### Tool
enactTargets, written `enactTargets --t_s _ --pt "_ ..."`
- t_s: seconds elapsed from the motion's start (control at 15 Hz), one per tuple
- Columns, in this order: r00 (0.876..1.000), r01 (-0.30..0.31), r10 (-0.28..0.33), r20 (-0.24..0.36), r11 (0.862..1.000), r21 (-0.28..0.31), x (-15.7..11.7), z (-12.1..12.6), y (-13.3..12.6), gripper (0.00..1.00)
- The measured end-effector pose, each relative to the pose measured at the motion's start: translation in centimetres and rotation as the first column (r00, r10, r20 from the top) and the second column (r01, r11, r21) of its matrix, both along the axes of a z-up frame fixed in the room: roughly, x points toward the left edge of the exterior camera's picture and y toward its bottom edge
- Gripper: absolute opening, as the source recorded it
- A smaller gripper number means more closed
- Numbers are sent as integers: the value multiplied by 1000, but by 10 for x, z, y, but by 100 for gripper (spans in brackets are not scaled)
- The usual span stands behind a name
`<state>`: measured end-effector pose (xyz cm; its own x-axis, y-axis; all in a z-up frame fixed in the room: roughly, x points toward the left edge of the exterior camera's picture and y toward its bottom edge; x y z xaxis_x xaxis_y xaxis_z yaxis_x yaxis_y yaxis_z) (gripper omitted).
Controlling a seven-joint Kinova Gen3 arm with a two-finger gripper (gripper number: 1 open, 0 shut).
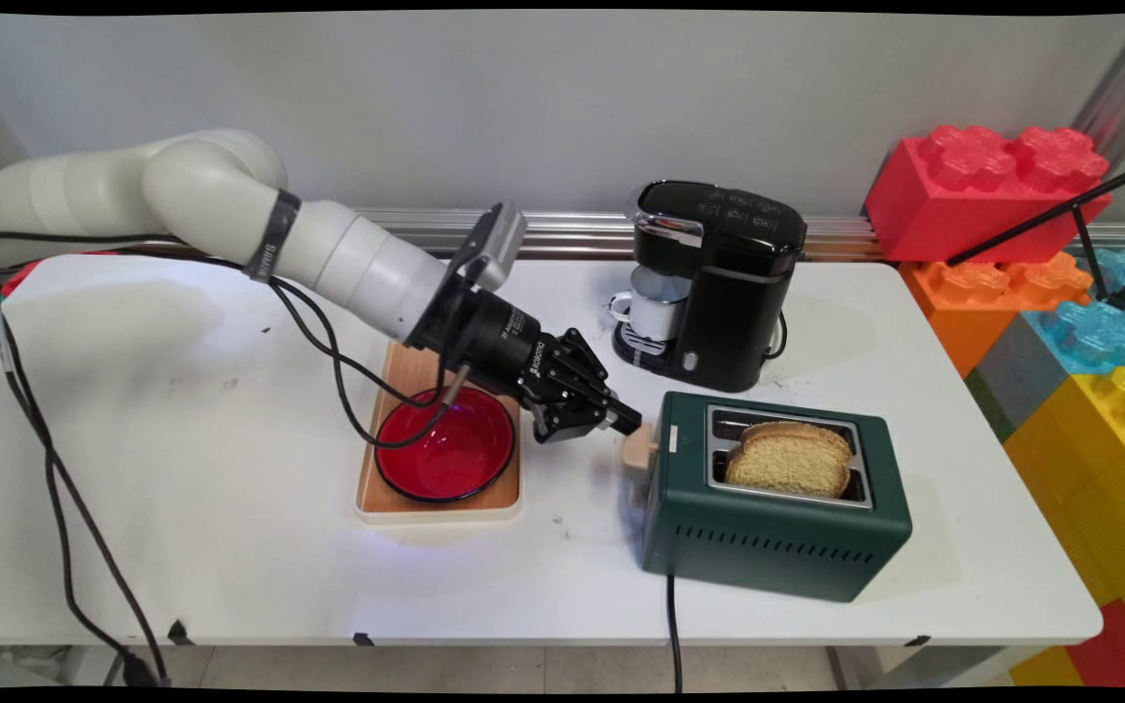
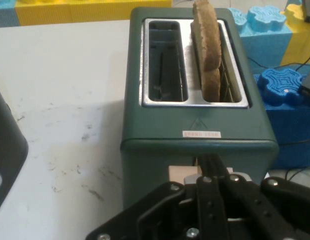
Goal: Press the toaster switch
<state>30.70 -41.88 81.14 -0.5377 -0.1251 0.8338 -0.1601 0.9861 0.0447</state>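
Right now I see my gripper [image 1: 624,420] low over the white table [image 1: 182,469], pointing at the end of the dark green toaster [image 1: 777,508]. From the hand camera the two fingers [image 2: 210,172] look pressed together into one narrow black tip, clenched with nothing between them, and that tip sits right at the beige lever [image 1: 639,453] on the toaster's near end; I cannot tell for sure whether it is touching or just above it. The toaster stands on the right half of the table with two slots on top. One slice of bread [image 1: 789,459] stands raised in one slot, sticking well out above the metal rim; the other slot is bare. Behind the toaster, toward the wall, stands a black coffee maker [image 1: 719,283] with a white mug [image 1: 648,310] tucked under its spout. Just under the arm's wrist lies a wooden tray [image 1: 396,493] carrying a red bowl [image 1: 445,459]. Big coloured building blocks [image 1: 992,190] are stacked past the table's right edge.
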Motion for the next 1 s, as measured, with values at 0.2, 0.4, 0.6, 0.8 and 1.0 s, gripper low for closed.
enactTargets --t_s 0.2,0.4,0.6,0.8,1.0 --pt "1000 -3 3 -2 1000 5 -5 -9 -3 0" --pt "1000 -4 4 -3 1000 11 -8 -17 -4 0" --pt "1000 -5 5 -1 1000 15 -9 -25 -4 0" --pt "1000 -6 6 2 1000 20 -11 -32 -4 0" --pt "1000 -7 7 6 1000 24 -12 -39 -4 0"
